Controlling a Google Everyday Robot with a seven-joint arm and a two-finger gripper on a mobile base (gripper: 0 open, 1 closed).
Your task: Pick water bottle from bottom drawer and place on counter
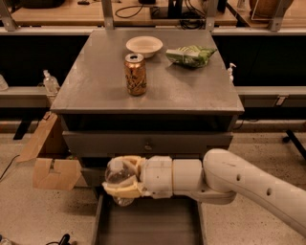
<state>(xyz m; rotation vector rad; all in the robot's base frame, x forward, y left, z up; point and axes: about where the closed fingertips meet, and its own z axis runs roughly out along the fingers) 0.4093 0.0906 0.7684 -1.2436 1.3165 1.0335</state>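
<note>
My gripper (120, 178) is shut on the water bottle (117, 177), a small clear ribbed bottle held between the cream fingers (125, 190). It hangs above the left front of the open bottom drawer (148, 222) and in front of the upper drawers, below the level of the counter (167, 83). My white arm (229, 184) reaches in from the lower right. The bottle's cap is hidden.
On the counter stand an orange-gold soda can (135, 74), a white bowl (144, 46) and a green chip bag (191, 55). A cardboard box (50, 162) sits on the floor left of the cabinet. Pump bottles (49, 82) stand on the side ledges. A wooden workbench (143, 12) runs behind.
</note>
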